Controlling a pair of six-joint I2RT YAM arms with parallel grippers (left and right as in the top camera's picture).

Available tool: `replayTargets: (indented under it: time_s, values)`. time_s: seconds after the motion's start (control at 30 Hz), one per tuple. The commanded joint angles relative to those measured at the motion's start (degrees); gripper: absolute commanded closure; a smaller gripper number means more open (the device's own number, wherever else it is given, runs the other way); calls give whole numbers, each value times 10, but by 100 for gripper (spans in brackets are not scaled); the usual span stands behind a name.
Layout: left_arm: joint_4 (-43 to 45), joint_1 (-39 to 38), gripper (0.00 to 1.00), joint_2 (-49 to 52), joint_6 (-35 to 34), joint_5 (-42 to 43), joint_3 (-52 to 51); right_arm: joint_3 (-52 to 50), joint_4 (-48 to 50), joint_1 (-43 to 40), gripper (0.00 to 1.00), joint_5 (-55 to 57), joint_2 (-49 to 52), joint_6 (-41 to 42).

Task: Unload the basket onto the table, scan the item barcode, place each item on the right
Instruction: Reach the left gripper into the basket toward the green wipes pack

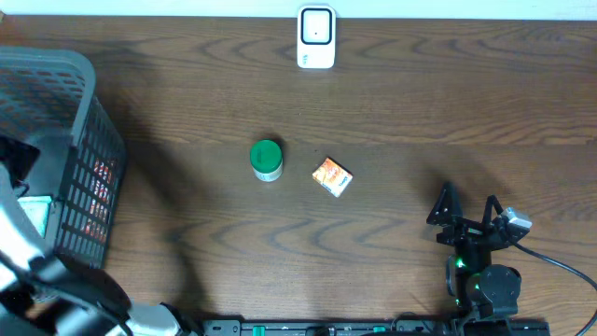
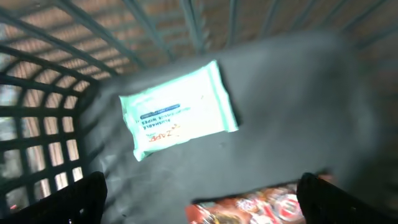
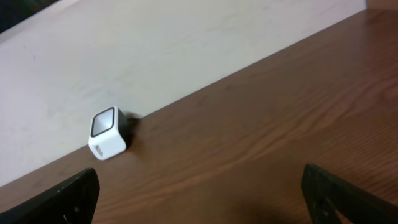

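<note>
Left gripper (image 2: 200,200): jaws spread wide and holding nothing. On my wrist feed the two fingertips sit at the bottom corners.
Below the left gripper: a mint-green wipes pack (image 2: 178,109) lies flat on the dark floor of the basket (image 2: 43,134), untouched. A red snack packet (image 2: 249,208) lies nearer the fingertips; the feed is too blurred for me to tell whether they touch.
Right gripper (image 1: 469,206): jaws fully apart and empty, well above the tabletop (image 1: 410,103) at its near right.
Scanner (image 1: 316,38): upright at the far edge of the tabletop, well apart from both grippers.
Mid-tabletop: a green-lidded jar (image 1: 267,160) stands with a small orange box (image 1: 333,175) just beside it.
Basket, overhead: grey, at the left end.
</note>
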Motion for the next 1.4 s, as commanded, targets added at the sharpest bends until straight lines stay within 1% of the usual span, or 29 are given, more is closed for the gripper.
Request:
replayTargets:
  time_s: [0.0,0.2,0.27,0.57,0.83,0.97,1.1,1.23,1.3,1.37]
  values:
    - [0,2,2,49,23,-25,-2,-1,-1,3,1,4,0,5]
    - [21,2,2,121,68,-30,-2,-1,-1,3,1,4,0,5]
    - [24,2,2,138,70,-41,-2,-1,-1,3,1,4,0,5]
    - [62,0,2,185,70,-42,-2,-1,-1,3,1,4,0,5]
    - [60,0,2,230,76,-44,-8,-1,-1,3,1,4,0,5]
    - [47,0,2,255,76,-83,-8,-1,-1,3,1,4,0,5]
    - [21,2,2,262,76,-168,-8,-1,-1,3,1,4,0,5]
    - [-10,12,1,262,52,-178,-9,-1,-1,3,1,4,0,5]
    - [-21,14,6,262,52,-178,-11,-1,-1,3,1,4,0,5]
    - [-30,15,33,262,52,-178,-14,-1,-1,3,1,4,0,5]
